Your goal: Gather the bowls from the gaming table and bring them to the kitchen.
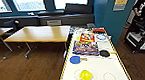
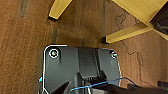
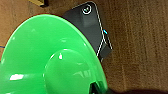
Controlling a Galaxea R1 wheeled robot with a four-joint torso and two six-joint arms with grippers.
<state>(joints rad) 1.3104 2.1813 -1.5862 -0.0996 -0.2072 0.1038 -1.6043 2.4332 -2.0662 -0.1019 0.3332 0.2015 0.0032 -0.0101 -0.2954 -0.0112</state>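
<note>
Head view: gaming table (image 1: 95, 68), long, white-topped with a yellow edge, runs away from the camera; colourful game board (image 1: 85, 47) lies toward its far half. Yellow bowl (image 1: 85, 75) sits nearest, on the near end, by a faint ring mark. Blue bowl (image 1: 75, 59) is just beyond it toward the left edge, dark bowl (image 1: 104, 53) toward the right edge, both close to the board. Light wooden table (image 1: 38, 34) stands left of the gaming table; a person (image 1: 143, 7) is at far right. Right wrist view: green bowl (image 3: 47, 57) looms large and close to the camera, underside showing, over brown floor; judged carried by the right arm, but whether the right claw is clenched on it cannot be told. Left wrist view: wooden table legs (image 2: 127, 33) over floor; left claw state cannot be told either. Judgement: one bowl apparently in hand, three on the table. To do this step well, take the yellow bowl first as nearest, approach its rim from above, keep the green bowl level, stay clear of the board
</note>
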